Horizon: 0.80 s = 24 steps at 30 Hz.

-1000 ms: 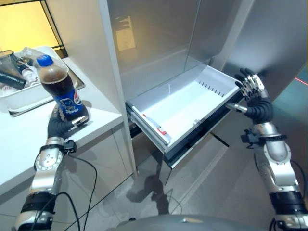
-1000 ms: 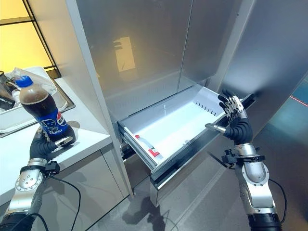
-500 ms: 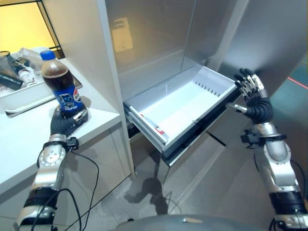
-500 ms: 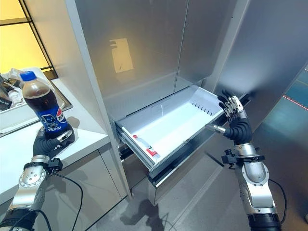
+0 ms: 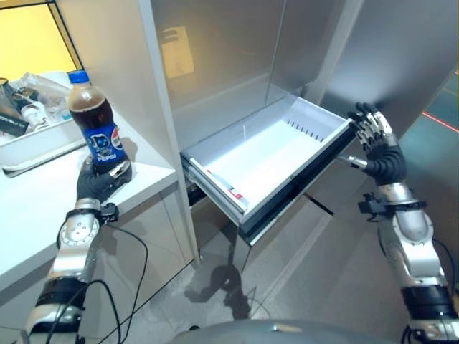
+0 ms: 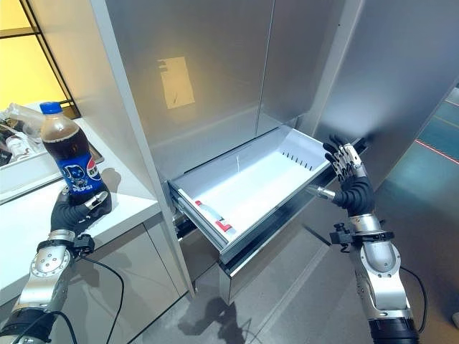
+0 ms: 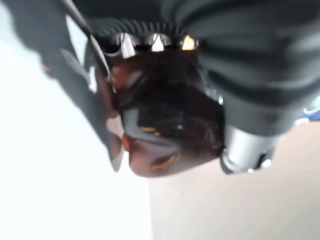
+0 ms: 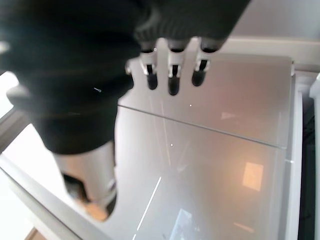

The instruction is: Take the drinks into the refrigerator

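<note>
A cola bottle [image 5: 96, 125] with a blue cap and blue label stands upright near the white counter's edge [image 5: 143, 186]. My left hand [image 5: 97, 180] is curled round its base; the dark bottle bottom [image 7: 165, 125] shows against the palm in the left wrist view. The refrigerator's white drawer [image 5: 269, 154] is pulled out, and a flat red-and-white pack [image 5: 228, 188] lies at its near left end. My right hand [image 5: 374, 140] is held up with straight fingers [image 8: 172, 75] by the drawer's far right corner, holding nothing.
A white tray [image 5: 36, 140] with several packets and bottles sits at the back of the counter. Steel refrigerator doors [image 6: 215, 79] rise behind the drawer. A steel panel [image 5: 401, 64] stands close behind my right hand. Grey floor lies below the drawer.
The whole picture has shifted as the camera moved. The bottle stands a bit more upright in my left hand. My right hand keeps its pose by the drawer.
</note>
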Tool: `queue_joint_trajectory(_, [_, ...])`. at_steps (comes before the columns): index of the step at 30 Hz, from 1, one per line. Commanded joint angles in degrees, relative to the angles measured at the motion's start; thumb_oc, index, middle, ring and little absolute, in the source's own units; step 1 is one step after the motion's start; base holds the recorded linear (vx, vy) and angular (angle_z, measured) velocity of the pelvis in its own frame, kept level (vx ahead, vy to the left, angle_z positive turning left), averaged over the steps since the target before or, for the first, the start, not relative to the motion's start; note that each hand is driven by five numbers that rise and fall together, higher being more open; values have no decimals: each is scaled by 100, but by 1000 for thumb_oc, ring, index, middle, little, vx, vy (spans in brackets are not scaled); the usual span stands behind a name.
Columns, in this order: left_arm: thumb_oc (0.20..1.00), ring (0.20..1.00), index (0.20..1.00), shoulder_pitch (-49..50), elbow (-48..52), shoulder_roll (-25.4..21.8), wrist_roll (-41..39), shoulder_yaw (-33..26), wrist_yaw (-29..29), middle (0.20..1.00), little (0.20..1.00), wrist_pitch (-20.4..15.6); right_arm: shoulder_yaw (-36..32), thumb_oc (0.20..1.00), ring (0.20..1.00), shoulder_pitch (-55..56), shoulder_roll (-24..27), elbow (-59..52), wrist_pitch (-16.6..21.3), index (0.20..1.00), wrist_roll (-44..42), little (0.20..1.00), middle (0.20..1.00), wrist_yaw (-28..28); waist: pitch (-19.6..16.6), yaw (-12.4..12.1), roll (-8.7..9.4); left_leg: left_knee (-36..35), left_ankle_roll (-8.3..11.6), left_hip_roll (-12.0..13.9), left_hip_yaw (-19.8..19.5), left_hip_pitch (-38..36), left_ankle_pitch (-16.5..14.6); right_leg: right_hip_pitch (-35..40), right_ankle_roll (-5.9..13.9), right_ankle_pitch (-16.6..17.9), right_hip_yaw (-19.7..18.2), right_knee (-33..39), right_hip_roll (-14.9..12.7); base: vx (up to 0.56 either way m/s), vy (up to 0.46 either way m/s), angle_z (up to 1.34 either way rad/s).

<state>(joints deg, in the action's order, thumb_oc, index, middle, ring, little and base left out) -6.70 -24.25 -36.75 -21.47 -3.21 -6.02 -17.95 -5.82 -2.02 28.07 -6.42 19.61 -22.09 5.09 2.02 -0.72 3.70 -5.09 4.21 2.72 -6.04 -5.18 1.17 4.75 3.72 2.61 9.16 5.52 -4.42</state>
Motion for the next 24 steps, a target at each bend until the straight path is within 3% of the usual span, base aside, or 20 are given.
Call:
queue_joint_trajectory(1, [200, 200, 200, -1419, -373, -152, -186, 146, 222, 200, 200, -326, -42, 1000, 1000, -240, 172, -267, 163, 1000, -156, 1000, 1000, 25, 2, 342, -88, 9, -466, -318, -218, -122, -426, 126, -3, -563, 44, -553, 80, 0, 0, 0])
queue_joint_trajectory(6, [200, 200, 200, -1284, 132, -29, -477, 100, 391, 200, 200, -425, -93, 1000, 1000, -222, 143, -229, 174, 1000, -146, 1000, 1000, 22, 2, 351, -104, 9, -472, -327, -209, -103, -414, 106, -7, -550, 37, -549, 73, -11, 4, -5])
queue_joint_trajectory(15, [200, 200, 200, -492, 2058, 484, -1093, -342, 875, 200, 200, -671, -430, 1000, 1000, -112, 114, 56, 190, 1000, 170, 1000, 1000, -134, 38, 267, -88, 9, -509, -370, -254, -23, -393, 71, -3, -510, 50, -521, 46, -13, 4, -5])
queue_joint_trajectory(24, [200, 200, 200, 117, 3227, 798, -1357, -549, 1390, 200, 200, -664, -581, 1000, 1000, 133, 125, 296, 101, 1000, 433, 1000, 1000, -43, 53, 180, -62, 9, -537, -409, -319, -12, -391, 100, -14, -505, 98, -490, 36, 0, 0, 0])
